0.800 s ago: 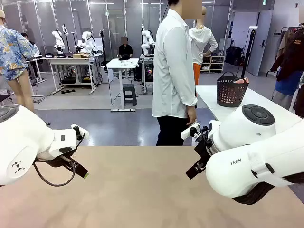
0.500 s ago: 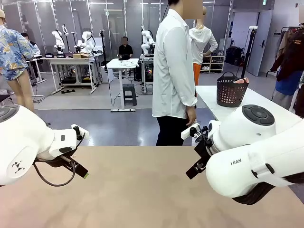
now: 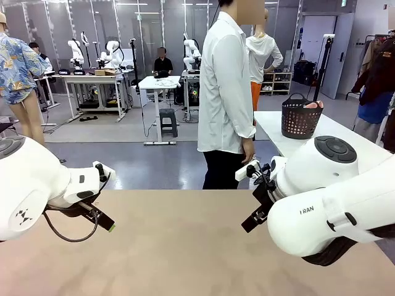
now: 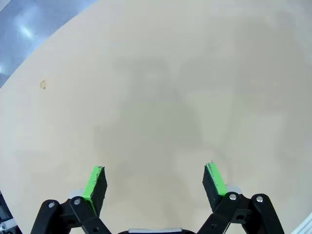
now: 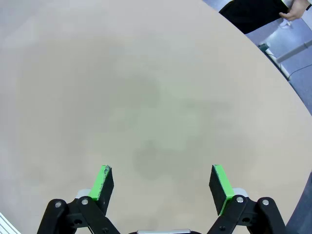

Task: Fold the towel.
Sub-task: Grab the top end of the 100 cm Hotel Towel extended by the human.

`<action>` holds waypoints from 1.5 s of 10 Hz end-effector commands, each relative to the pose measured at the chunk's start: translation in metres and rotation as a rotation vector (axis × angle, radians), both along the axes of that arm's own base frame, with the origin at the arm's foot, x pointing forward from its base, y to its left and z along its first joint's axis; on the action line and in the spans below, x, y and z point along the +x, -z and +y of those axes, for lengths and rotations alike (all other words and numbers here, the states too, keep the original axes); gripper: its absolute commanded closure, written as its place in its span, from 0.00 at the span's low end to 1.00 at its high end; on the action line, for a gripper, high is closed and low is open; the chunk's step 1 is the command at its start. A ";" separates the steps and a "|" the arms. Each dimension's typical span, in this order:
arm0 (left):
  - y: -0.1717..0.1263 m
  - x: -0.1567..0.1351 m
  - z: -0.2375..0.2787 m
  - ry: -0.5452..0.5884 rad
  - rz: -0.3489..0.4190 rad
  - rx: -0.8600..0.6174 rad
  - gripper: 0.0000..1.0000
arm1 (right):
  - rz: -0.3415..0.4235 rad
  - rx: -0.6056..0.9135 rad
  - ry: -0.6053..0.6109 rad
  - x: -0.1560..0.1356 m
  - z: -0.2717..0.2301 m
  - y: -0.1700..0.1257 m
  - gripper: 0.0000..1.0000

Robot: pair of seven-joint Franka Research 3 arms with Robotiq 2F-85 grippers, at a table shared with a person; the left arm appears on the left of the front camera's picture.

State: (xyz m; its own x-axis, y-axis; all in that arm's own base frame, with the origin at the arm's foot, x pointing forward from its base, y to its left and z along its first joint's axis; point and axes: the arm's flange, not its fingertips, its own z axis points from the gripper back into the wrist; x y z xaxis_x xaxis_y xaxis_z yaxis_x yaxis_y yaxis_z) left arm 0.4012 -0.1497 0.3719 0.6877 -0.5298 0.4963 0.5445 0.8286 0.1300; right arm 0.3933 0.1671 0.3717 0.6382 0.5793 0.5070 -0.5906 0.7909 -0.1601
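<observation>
A: Nothing has moved since the earlier frame, as far as we can see. Both arms, the person and the basket sit exactly where they were.

B: Agreed. Starting from the left, our left fingers stand spread wide with nothing between them, above the bare bench. The person stands at the bench's 12 o'clock edge, side-on to us. Our right fingers are spread just as wide and are also empty.

A: And where is the towel?

B: We take it to be the pink bit peeking over the rim of the black basket. The basket stands on the white table at about 2 o'clock, well apart from both arms.

A: How do we expect it to handle?

B: We expect it to be soft, light and limp, and terry should not slip in the pads. Once it lies flat, we would pinch two neighbouring corners, one per arm.

A: What can't we make out?

B: Most of the towel is down inside the basket, so we cannot tell its outline, its weave or how it is bunched. In the front view our own arm housings cover much of the fingers.
</observation>
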 end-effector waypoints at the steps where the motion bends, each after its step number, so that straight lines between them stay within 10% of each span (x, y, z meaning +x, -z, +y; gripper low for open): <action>1: 0.000 0.000 0.000 0.000 0.000 0.000 0.00 | 0.001 0.002 0.002 0.000 0.000 0.000 0.00; 4: 0.000 0.000 0.000 0.000 0.000 0.000 0.00 | 0.002 -0.041 -0.011 -0.001 0.000 -0.022 0.00; 6: -0.060 0.000 0.010 -0.066 0.122 -0.068 0.00 | 0.073 0.045 0.003 -0.002 -0.014 -0.082 0.00; 11: -0.214 -0.054 0.096 0.075 0.325 -0.633 0.00 | 0.326 0.556 -0.136 -0.025 -0.128 -0.199 0.00; 15: -0.225 -0.108 0.258 0.067 0.309 -1.167 0.00 | 0.384 0.977 -0.132 -0.053 -0.274 -0.192 0.00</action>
